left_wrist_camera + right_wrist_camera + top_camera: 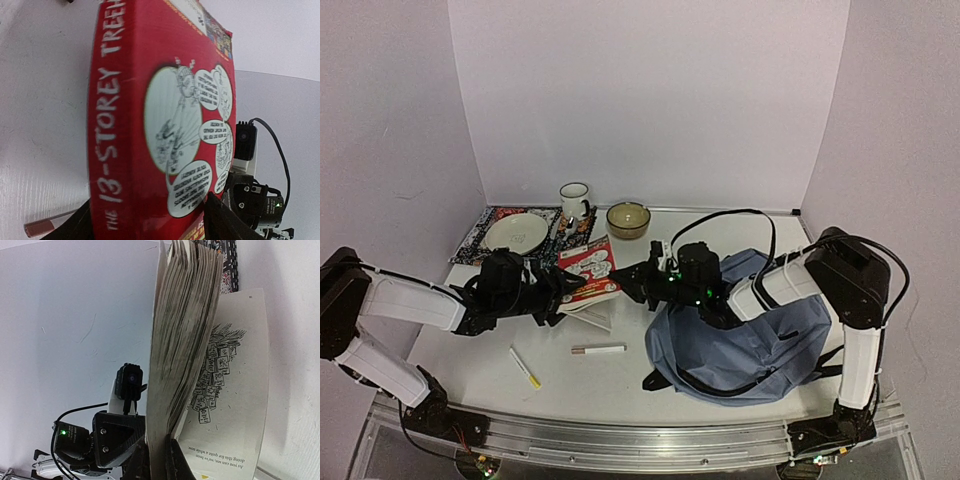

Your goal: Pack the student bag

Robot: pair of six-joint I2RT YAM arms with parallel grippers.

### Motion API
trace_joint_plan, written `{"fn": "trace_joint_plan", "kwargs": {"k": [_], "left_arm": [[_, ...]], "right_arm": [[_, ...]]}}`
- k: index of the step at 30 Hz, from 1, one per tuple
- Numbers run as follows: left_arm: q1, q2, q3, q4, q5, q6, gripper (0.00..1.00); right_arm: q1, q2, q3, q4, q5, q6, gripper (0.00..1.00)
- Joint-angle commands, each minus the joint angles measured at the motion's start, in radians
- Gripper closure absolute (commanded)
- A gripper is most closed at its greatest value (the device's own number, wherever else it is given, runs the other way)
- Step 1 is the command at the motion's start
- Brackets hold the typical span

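Note:
The grey-blue student bag (750, 340) lies flat at the right front of the table. A red paperback book (590, 268) is held up off the table left of the bag, partly open, with a page hanging down. My left gripper (552, 292) is shut on its spine end; in the left wrist view the book (160, 125) fills the space between the jaws of that gripper (150, 222). My right gripper (642, 280) is shut on the page block (180, 350) from the other side, its fingers (177, 462) clamping the pages of the book (159, 462).
A white marker (598, 350) and a yellow-tipped pen (525, 368) lie at the front. At the back stand a mug (574, 200), a bowl (628, 220) and a plate (517, 233) on a patterned mat (470, 240).

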Motion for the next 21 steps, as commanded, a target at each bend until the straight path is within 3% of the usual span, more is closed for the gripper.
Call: {"fn": "trace_joint_plan", "kwargs": {"k": [1,8,17,21], "left_arm": [[-0.006,-0.038,-0.004,0.081,-0.007,-0.023,0.36],[-0.006,-0.185,-0.036,0.089,-0.080,0.035,0.68],[-0.001,-0.283,-0.051,0.088,-0.067,0.101,0.98],[0.003,-0.280,-0.032,0.088,0.004,0.131,1.00]], "right_arm": [[0.035,-0.059,0.031,0.135,0.057,-0.002,1.00],[0.050,-0.100,-0.032,0.080,0.072,-0.056,0.96],[0.034,-0.228,-0.030,-0.239,0.029,-0.301,0.55],[-0.017,-0.287,-0.046,-0.318,-0.050,-0.379,0.38]]}}
